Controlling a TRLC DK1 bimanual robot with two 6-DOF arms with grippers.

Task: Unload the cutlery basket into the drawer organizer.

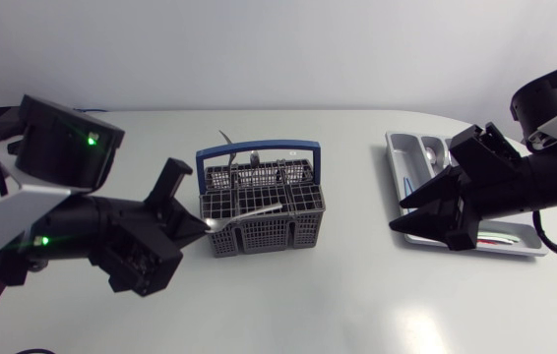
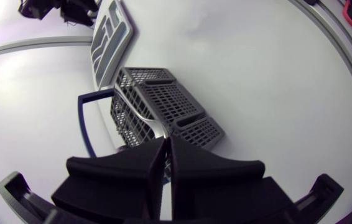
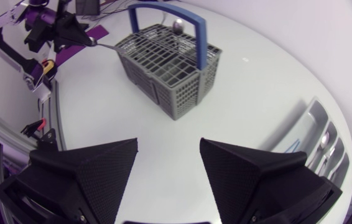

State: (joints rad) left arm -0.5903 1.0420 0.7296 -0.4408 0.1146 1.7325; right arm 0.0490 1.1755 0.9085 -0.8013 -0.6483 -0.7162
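White table (image 1: 338, 305), basket (image 1: 259, 202) well off edges

Fig.: White, matte table (image 1: 357, 295), its far edge running straight across at 12 o'clock. Even, diffuse overhead light; shadows soft and weak, with a faint sheen toward 5 o'clock.
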